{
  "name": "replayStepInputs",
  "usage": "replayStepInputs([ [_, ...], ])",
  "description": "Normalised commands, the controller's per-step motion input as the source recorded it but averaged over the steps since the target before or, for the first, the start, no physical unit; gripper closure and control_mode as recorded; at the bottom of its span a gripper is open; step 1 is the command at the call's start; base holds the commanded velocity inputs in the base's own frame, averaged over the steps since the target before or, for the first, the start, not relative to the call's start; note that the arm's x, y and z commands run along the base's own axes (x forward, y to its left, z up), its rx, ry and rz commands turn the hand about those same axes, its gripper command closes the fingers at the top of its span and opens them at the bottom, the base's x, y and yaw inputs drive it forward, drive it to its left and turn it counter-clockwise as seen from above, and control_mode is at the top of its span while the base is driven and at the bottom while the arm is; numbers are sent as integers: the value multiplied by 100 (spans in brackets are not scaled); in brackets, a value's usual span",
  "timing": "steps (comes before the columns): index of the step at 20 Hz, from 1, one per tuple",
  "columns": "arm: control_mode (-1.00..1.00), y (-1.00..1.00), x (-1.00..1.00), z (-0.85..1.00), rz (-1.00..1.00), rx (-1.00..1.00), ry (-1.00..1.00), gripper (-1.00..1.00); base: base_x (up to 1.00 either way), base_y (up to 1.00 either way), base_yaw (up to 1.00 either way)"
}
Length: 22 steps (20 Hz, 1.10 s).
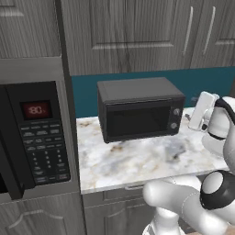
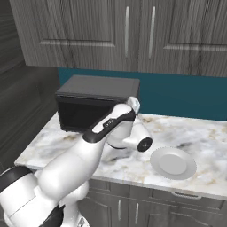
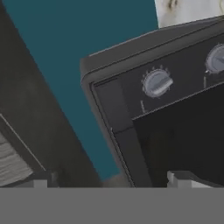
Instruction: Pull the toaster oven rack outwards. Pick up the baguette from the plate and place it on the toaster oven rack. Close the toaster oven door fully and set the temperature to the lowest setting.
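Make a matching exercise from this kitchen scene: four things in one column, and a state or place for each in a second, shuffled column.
Things:
1. toaster oven door
2. plate
3. microwave
4. gripper

States or places:
A. empty, on the counter right of the arm
B. open, beside the oven's knob panel
C. shut
D. left of the counter, red display lit

Pairs: 1-C, 2-A, 3-D, 4-B

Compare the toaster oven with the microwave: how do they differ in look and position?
The toaster oven is a small dark grey box on the marble counter, with two round knobs; the microwave is larger, black, has a keypad and a red display. Both have dark fronts, doors shut.
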Motion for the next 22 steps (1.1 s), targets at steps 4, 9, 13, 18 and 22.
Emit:
replayStepInputs([
  [4,-100,3,3,0,-3,50,23,-100,0,0,0],
  [9,-100,0,0,0,-15,48,14,-100,0,0,0],
  [13,-100,0,0,0,-26,34,15,-100,0,0,0],
  [18,-100,0,3,0,-21,33,32,-100,0,0,0],
  [22,-100,0,6,-5,-5,21,31,-100,0,0,0],
])
